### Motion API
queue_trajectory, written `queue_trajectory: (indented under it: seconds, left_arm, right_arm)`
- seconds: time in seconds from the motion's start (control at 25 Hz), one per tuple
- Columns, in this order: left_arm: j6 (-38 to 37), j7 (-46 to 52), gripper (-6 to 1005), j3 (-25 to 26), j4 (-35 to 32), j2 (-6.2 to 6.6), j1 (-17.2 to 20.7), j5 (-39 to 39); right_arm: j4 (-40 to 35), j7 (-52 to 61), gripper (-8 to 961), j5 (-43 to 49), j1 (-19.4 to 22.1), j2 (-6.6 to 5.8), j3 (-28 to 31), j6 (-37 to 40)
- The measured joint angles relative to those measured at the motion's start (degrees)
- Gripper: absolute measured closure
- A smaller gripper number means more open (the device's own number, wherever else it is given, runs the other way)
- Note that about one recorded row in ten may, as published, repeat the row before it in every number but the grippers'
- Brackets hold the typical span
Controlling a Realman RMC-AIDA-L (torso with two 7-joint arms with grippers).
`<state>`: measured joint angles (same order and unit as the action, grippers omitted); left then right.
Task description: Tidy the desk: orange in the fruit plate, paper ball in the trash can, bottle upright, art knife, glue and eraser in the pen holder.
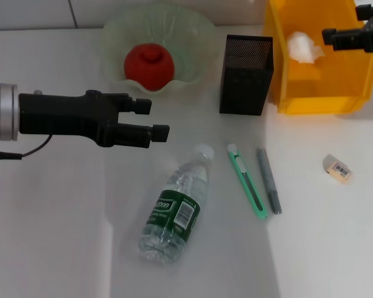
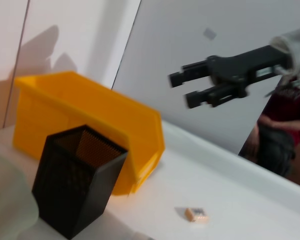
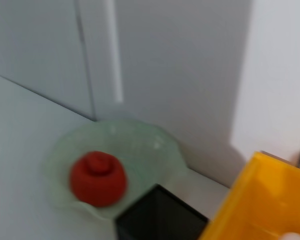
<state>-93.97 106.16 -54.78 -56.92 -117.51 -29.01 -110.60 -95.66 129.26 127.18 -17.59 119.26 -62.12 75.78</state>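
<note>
Both tools hang above the white desk with nothing in them. The left tool (image 1: pixel 154 119), matte black on a silver wrist, reaches in from the desk's left edge with its two blocky fingers spread. The right tool (image 1: pixel 337 38) hovers over the yellow bin (image 1: pixel 317 93) at the far right corner, its fingers also parted, as the left wrist view (image 2: pixel 185 89) shows.

A crumpled white paper ball (image 1: pixel 303 47) lies inside that glossy, hard-walled plastic bin. Beside the bin stands the pen holder (image 1: pixel 246 76), a square, upright box of black mesh. Near the far edge sits the fruit plate (image 1: pixel 118 37), a pale green translucent dish with a wavy rim, and the round reddish-orange fruit (image 1: pixel 149 66) rests in it.

Toward the desk's middle, a clear ribbed bottle (image 1: pixel 176 211) with a dark green label and white cap lies on its side. Just beside it lie the slim green art knife (image 1: pixel 247 181) and a thin grey stick (image 1: pixel 268 180), nearly parallel. A small cream eraser (image 1: pixel 337 167) with a barcode sleeve sits nearer the right edge.

The desk top is smooth and plain; a pale panelled wall stands behind it.
</note>
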Motion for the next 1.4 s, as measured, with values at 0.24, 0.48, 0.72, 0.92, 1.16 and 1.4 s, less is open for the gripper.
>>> queue_trajectory:
  seconds: [0.24,0.48,0.72,0.92,1.16,1.4]
  left_arm:
    - [2.7,22.5,164,-7.6,-13.8,-1.03,-3.5,-9.7]
    - [7.0,41.3,165,-17.0,-14.7,-1.26,-10.8,-19.0]
    - [14.5,49.5,166,-26.3,-12.6,-1.52,-13.7,-22.4]
    - [17.7,52.1,166,-33.3,-11.9,-1.63,-14.2,-23.6]
    - [22.9,55.6,167,-38.0,-8.5,-1.67,-13.7,-23.9]
    - [27.4,57.6,168,-43.1,-4.2,-1.66,-14.0,-23.7]
  right_arm:
    - [4.9,-13.4,174,-19.2,8.3,0.05,4.7,10.4]
    - [28.5,-37.3,175,-25.0,10.2,-0.17,13.8,23.9]
    - [56.5,-57.5,177,-24.6,8.7,-3.08,24.1,27.8]
    - [62.6,-62.3,177,-24.1,8.7,-3.23,25.0,26.9]
    - [62.9,-62.5,177,-23.9,8.6,-2.51,24.7,26.5]
    - [64.5,-62.5,177,-23.9,7.6,-2.32,24.8,25.9]
